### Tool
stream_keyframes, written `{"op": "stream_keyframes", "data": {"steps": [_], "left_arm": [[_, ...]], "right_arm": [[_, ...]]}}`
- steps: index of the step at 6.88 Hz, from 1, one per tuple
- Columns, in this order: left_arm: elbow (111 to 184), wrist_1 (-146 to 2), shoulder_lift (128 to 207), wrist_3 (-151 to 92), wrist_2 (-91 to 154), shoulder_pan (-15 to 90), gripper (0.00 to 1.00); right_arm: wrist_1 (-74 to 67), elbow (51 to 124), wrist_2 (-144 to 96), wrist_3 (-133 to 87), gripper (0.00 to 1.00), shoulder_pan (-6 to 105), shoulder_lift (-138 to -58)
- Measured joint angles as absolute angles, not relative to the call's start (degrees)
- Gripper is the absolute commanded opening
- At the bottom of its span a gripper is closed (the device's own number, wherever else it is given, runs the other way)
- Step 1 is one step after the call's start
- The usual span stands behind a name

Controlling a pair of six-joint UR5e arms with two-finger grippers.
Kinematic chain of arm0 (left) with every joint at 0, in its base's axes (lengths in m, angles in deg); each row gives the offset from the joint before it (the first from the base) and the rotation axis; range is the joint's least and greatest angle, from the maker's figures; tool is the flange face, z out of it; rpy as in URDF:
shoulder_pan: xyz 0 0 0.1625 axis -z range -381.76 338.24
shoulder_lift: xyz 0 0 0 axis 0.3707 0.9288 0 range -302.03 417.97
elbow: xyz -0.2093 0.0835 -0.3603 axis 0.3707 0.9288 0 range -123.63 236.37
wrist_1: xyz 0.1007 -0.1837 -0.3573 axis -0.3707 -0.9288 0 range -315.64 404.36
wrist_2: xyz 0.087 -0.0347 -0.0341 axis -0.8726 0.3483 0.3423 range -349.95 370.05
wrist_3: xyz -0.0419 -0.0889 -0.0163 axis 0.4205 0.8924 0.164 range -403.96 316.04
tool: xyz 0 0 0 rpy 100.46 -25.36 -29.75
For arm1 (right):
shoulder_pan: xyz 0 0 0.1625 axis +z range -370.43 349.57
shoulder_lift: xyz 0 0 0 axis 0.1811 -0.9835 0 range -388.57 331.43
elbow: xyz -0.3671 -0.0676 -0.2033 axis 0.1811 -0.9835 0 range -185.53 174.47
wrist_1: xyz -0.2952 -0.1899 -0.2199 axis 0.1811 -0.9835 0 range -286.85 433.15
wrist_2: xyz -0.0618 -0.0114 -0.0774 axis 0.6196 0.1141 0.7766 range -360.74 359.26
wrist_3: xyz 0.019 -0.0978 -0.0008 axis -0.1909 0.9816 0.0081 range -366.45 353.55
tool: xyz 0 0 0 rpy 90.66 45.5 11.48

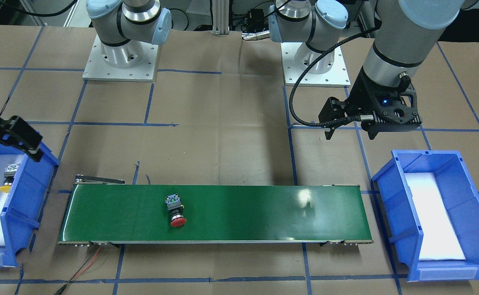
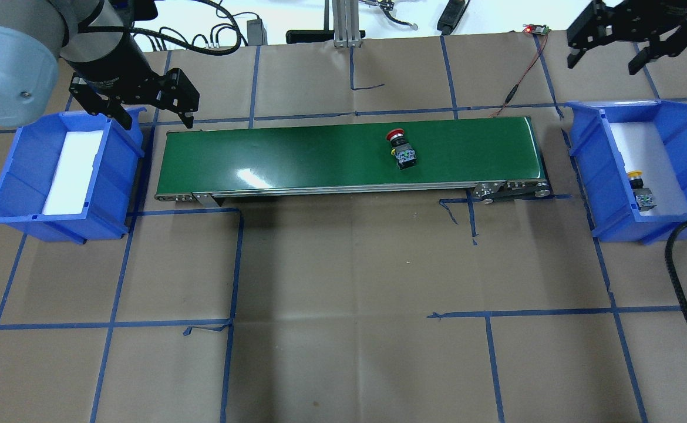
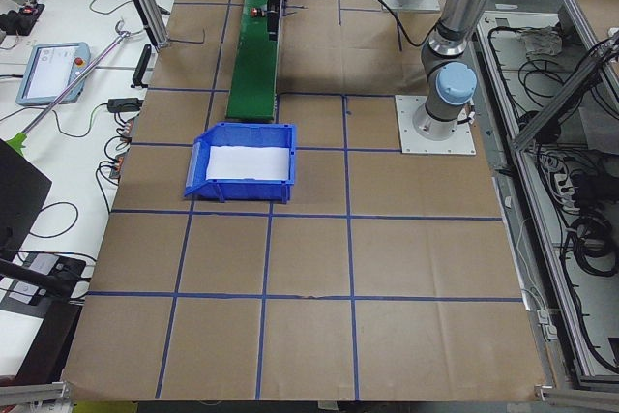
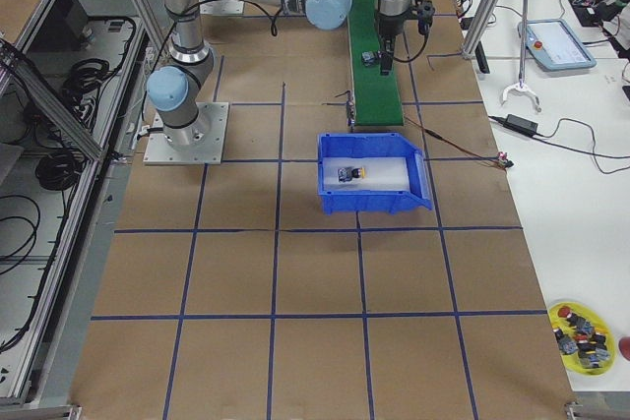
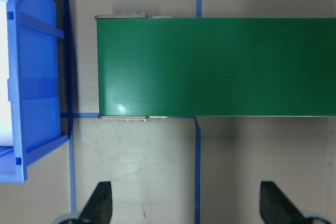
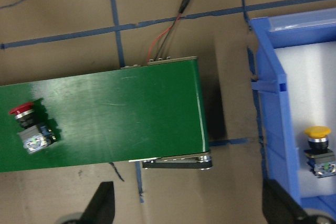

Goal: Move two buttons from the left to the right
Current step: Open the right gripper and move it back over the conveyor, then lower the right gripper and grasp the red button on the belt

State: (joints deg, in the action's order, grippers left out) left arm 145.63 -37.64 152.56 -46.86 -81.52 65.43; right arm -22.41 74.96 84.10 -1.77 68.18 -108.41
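The red-capped button (image 2: 401, 148) lies on its side on the green conveyor belt (image 2: 296, 155), right of the middle; it also shows in the front view (image 1: 175, 211) and the right wrist view (image 6: 29, 127). The yellow-capped button (image 2: 640, 191) lies in the right blue bin (image 2: 593, 170), also seen in the right wrist view (image 6: 320, 148) and the front view (image 1: 8, 178). My right gripper (image 2: 625, 50) is open and empty, high beyond the bin's far end. My left gripper (image 2: 132, 108) is open and empty, above the gap between the left bin (image 2: 9, 176) and the belt's left end.
The left bin holds only white foam padding (image 2: 73, 170). A red-black wire (image 2: 517, 88) runs from the belt's far right end. A black cable (image 2: 681, 282) hangs at the right. A yellow dish of spare parts (image 4: 581, 327) sits off to the side.
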Motion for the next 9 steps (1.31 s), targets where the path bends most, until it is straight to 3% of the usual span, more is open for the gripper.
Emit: {"op": "stream_keyframes", "data": {"steps": [2,7,9], "left_arm": [[145.55,-37.64,152.60,-46.86,-81.53,65.43,1.00],[145.61,-37.64,152.62,-46.86,-81.53,65.43,1.00],[145.64,-37.64,152.69,-46.86,-81.53,65.43,1.00]], "right_arm": [[-22.50,75.06,84.69,-5.68,1.00,74.46,-108.43],[-23.19,78.55,85.82,-7.38,1.00,76.89,-108.44],[-31.69,83.08,86.50,-7.17,1.00,77.07,-108.21]]}}
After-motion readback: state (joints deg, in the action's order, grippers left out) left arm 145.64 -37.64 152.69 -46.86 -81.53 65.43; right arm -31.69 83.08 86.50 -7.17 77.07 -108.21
